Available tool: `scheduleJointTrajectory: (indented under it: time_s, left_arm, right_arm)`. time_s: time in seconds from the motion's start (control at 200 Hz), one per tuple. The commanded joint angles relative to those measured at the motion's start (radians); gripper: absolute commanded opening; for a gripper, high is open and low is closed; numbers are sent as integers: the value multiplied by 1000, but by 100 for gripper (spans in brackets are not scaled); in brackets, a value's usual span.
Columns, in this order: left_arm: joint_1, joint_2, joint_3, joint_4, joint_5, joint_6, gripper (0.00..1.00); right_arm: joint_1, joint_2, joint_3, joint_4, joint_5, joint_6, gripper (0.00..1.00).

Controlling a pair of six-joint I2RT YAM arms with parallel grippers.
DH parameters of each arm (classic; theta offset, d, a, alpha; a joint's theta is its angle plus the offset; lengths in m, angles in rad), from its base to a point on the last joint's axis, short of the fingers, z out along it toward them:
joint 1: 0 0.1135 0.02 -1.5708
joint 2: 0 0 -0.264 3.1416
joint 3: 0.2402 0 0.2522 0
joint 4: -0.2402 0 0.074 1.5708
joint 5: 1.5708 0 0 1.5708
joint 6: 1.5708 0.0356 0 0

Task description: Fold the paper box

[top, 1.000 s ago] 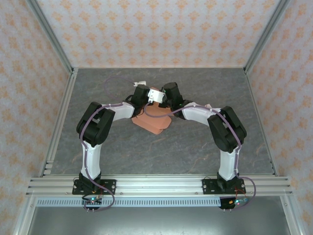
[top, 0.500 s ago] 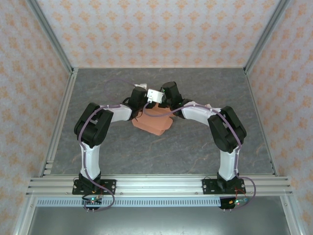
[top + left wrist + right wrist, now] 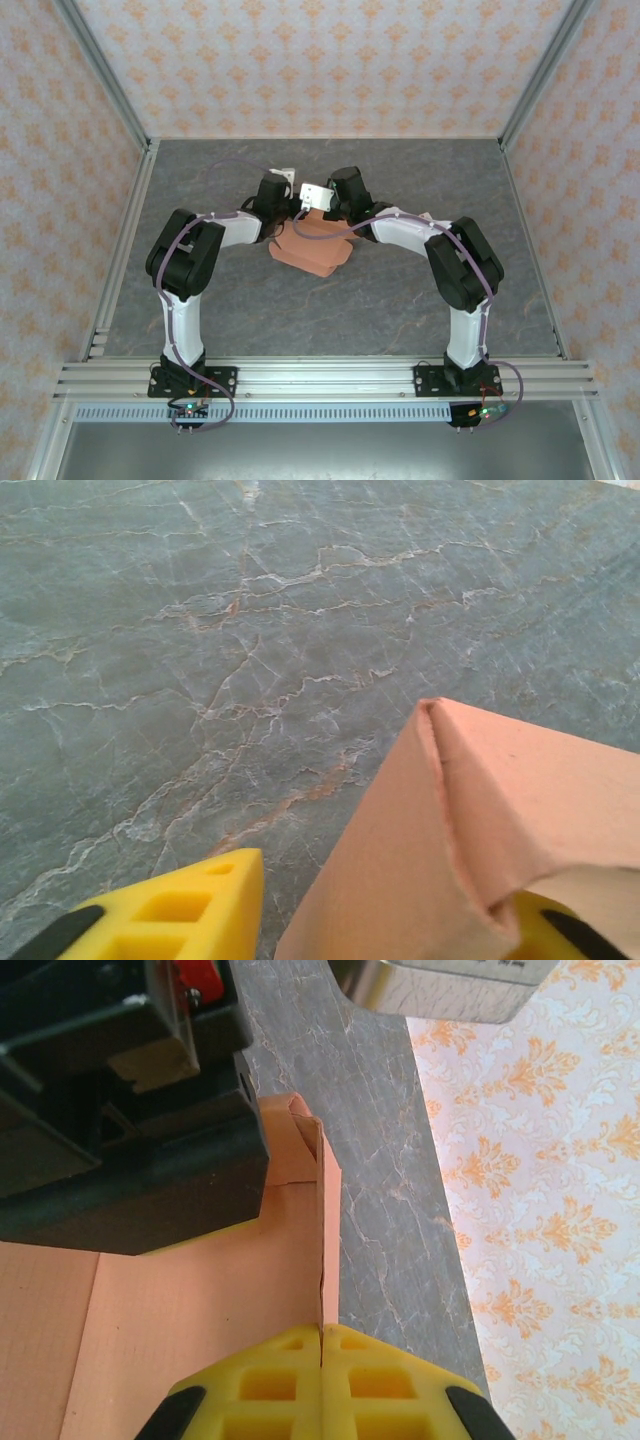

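Note:
The salmon-orange paper box [image 3: 318,250] lies partly folded on the grey table between both arms. My right gripper [image 3: 322,1332] is shut on the thin upright side wall of the box [image 3: 200,1310], whose flat floor spreads to the left. In the top view the right gripper [image 3: 322,212] sits at the box's far edge. My left gripper [image 3: 385,900] is open. Its left finger [image 3: 170,910] is over bare table, and a raised corner of the box [image 3: 500,810] covers most of the other. Its black body [image 3: 130,1160] looms close over the box floor.
The grey marbled table [image 3: 400,290] is ringed by patterned walls [image 3: 330,60] and aluminium rails [image 3: 330,375]. The table's far edge and the back wall run beyond the held flap. A purple cable [image 3: 225,165] loops off the left arm.
The left arm has swung slightly leftward, its fingertips staying near the middle of the box's far edge. The right gripper keeps its hold, and the box has barely shifted.

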Motion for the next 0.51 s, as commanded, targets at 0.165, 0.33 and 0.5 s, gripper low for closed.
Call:
scheduleJointTrajectory:
  time_s: [0.165,0.33,0.5]
  left_arm:
    - [3,-31,20,9,24,32,26]
    - [3,-28,31,0,25,42,22]
    - [2,-41,33,-25,4,69,16]
  right_arm:
    - [7,-27,34,-23,-9,-9,0]
    - [8,-27,34,-24,-11,-8,0]
    - [7,-28,37,-26,-10,-4,0]
